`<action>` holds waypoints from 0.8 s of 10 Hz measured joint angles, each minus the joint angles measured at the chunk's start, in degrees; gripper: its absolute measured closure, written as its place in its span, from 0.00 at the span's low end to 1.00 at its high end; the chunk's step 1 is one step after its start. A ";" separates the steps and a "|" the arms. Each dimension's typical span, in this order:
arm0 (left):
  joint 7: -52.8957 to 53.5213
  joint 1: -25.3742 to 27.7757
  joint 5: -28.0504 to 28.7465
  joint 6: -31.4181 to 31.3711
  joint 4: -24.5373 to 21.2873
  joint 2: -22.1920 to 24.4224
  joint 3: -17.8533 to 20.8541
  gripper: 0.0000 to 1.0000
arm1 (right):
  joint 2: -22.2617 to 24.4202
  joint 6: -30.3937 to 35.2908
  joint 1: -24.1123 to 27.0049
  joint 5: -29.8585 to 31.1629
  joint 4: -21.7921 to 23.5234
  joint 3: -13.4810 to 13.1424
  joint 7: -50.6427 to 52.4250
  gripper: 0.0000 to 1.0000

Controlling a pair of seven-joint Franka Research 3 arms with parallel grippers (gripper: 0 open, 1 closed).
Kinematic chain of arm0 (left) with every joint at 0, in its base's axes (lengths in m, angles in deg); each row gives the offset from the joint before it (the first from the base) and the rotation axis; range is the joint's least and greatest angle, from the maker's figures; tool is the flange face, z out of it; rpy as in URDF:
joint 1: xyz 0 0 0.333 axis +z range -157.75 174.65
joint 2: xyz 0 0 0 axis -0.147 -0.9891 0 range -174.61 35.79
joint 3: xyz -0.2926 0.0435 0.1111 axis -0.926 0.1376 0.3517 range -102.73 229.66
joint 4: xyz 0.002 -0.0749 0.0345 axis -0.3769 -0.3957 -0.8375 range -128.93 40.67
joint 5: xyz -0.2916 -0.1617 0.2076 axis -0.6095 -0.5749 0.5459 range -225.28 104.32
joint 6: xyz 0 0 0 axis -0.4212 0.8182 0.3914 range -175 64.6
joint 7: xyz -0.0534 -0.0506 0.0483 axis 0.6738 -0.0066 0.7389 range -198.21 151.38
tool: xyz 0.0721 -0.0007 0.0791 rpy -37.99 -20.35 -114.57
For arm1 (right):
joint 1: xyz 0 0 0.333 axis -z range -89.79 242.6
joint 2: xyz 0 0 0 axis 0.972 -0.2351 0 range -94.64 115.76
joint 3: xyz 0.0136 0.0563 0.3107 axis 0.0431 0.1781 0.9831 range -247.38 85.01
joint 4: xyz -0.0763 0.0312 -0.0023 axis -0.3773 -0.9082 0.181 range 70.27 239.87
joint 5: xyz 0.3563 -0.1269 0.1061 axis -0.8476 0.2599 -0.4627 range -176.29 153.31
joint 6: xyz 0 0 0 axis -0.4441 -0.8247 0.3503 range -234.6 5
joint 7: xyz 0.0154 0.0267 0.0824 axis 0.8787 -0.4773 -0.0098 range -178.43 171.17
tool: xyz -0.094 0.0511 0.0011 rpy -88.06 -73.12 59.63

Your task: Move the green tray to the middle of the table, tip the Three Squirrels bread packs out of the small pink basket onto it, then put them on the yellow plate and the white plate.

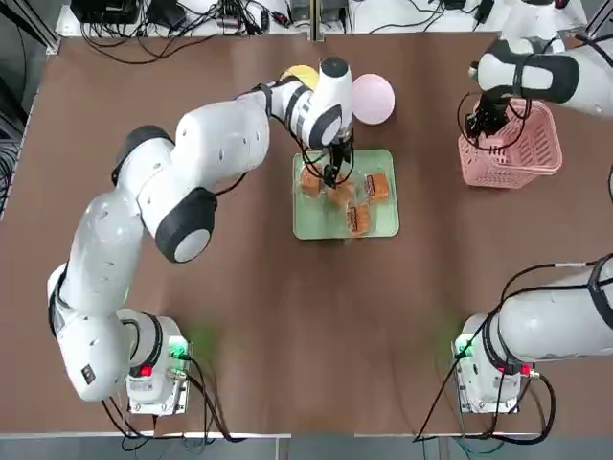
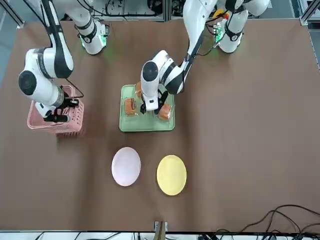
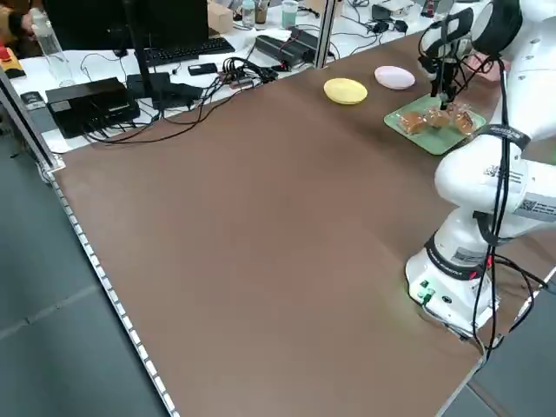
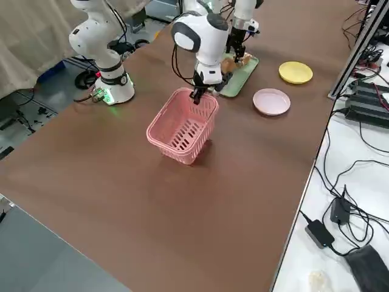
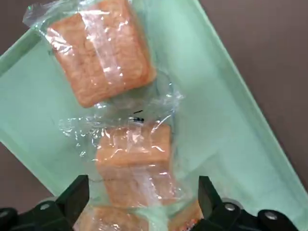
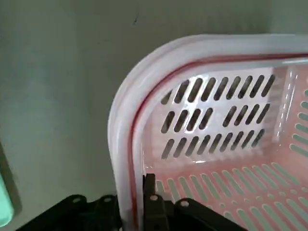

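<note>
Bread packs (image 1: 347,195): four, clear-wrapped, all lying on the green tray (image 1: 388,226), which sits mid-frame in the top view, about the centre of the worktop (image 1: 287,326). Packs are spread over the tray's upper half and middle; two at its left lie touching or overlapping.

Left gripper (image 1: 330,178): poised directly over the tray's upper-left packs, pointing down. Fingers (image 5: 77,199) stand wide apart with nothing between them yet. In the left wrist view one pack (image 5: 134,166) lies squarely between the finger tips, its long axis running away from the fingers, across their closing line; a second pack (image 5: 98,48) lies beyond it, tilted. Judgement: the next move is a straight drop and close on the near pack. The crinkled wrap overlapping its neighbour could drag that one along.

Yellow plate (image 2: 171,174) and white plate (image 2: 125,166): side by side, both bare, lower centre of the front view, near the tray's lower edge but apart from it. The left arm is plainly the nearer to packs and plates alike.

Small pink basket (image 1: 517,149): upper right of the top view, well apart from the tray, upright and empty as far as the wrist view shows. Right gripper (image 1: 484,123): fingers clamped on the basket's rim near a corner.
</note>
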State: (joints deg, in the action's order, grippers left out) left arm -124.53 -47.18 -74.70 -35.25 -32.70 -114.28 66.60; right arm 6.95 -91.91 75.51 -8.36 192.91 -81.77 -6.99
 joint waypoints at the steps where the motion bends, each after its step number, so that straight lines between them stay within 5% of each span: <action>1: -0.02 -0.19 -0.11 0.00 -0.29 -0.33 0.00 0.00 | -0.21 -1.51 0.42 0.13 0.19 0.00 0.00 0.93; 6: -0.29 -1.22 -0.34 -0.05 -2.26 -0.63 0.00 0.00 | -4.71 -3.86 1.36 0.30 0.24 0.04 -2.94 0.92; 8: -0.35 -1.71 -0.34 -2.05 -2.33 -1.71 0.00 0.00 | -5.09 -3.85 1.56 0.31 0.21 0.04 -2.98 0.80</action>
State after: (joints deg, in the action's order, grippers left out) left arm -124.88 -48.89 -75.05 -37.30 -35.03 -115.98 66.60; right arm 1.87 -95.76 77.07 -8.04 193.12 -81.73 -9.97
